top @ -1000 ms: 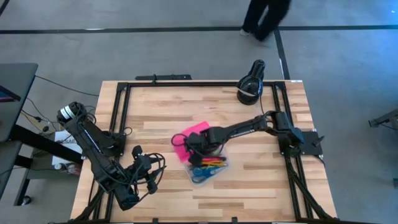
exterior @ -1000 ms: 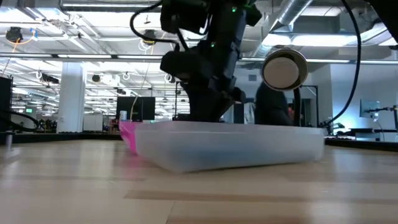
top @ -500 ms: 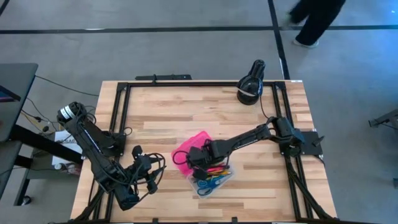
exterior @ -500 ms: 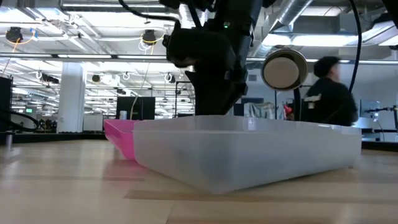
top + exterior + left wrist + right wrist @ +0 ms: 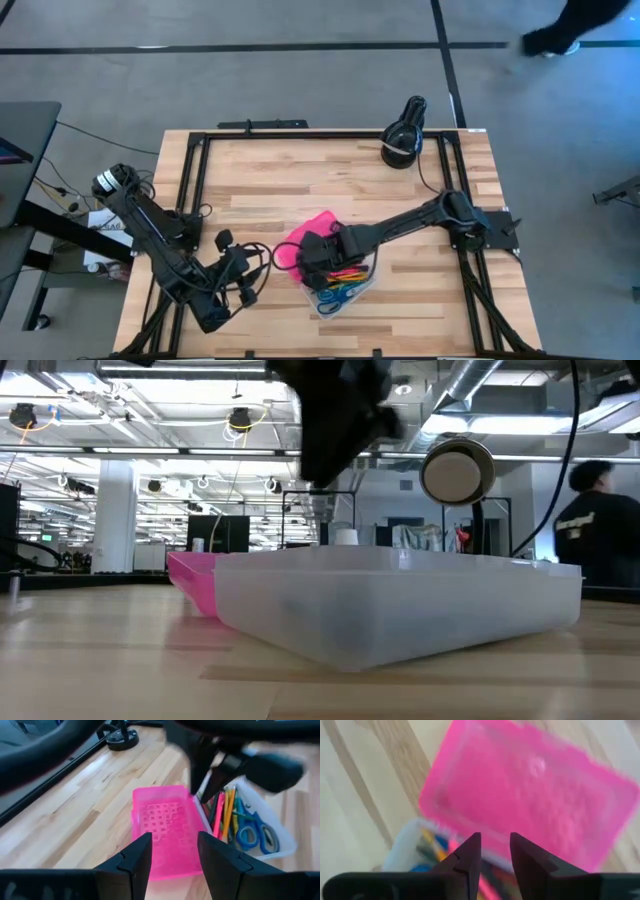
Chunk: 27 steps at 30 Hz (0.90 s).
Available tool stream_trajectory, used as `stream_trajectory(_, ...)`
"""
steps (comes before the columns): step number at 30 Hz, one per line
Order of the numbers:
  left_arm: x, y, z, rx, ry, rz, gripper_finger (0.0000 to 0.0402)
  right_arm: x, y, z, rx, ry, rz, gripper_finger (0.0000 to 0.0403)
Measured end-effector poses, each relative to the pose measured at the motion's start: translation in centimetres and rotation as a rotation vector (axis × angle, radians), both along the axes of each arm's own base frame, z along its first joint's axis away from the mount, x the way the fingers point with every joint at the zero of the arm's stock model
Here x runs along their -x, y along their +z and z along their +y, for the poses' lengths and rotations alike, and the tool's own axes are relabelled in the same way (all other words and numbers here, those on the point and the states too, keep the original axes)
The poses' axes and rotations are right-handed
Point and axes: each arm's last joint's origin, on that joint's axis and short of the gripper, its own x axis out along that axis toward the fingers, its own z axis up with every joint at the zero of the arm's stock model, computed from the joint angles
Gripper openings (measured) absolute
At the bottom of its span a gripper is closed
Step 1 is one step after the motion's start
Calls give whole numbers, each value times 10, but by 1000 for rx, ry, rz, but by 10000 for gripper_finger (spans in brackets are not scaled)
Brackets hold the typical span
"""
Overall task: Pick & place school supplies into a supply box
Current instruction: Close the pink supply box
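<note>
The supply box stands open at the table's middle. Its clear base (image 5: 350,285) (image 5: 400,605) holds the school supplies: pencils and pens (image 5: 225,812) and blue-handled scissors (image 5: 255,832). Its pink lid (image 5: 305,238) (image 5: 167,830) (image 5: 535,795) lies folded back on the wood at the base's left. My right gripper (image 5: 314,262) (image 5: 495,840) hovers over the seam between lid and base, pointing down, open, nothing between its fingers. My left gripper (image 5: 240,282) (image 5: 172,840) waits just left of the box, open and empty, facing it.
A black round device (image 5: 403,140) (image 5: 457,472) stands at the far right. Black frame rails (image 5: 195,180) run along the table's edges. Cables (image 5: 255,265) loop by the left gripper. A person (image 5: 580,25) (image 5: 590,520) walks beyond the far edge. Bare wood lies at the far left.
The box has slid toward the table's near edge together with my right gripper, which stood low at it, and then stayed put. My right gripper has since risen clear above the box and shifted a little toward the near left. The person has walked to the right.
</note>
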Motion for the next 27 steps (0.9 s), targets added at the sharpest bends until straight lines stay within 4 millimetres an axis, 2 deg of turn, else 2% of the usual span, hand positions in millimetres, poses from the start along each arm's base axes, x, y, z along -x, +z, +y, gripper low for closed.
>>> stream_trajectory(4, -6, -1, 6, -27, -5, 49, 154, 20, 9, 18, -40, -146, 106, 98)
stream_trajectory(8, -10, -2, 15, -58, 24, 78, 154, 42, 16, 47, -63, -234, 175, 98)
stream_trajectory(16, -17, -4, 35, -131, 68, 172, 153, 83, 19, 115, -130, -359, 140, 98)
stream_trajectory(21, -26, -6, 44, -135, 21, 270, 153, 113, 12, 149, -123, -430, 96, 98)
stream_trajectory(27, -38, -5, 49, -124, -53, 309, 153, 135, -13, 171, -126, -435, 89, 98)
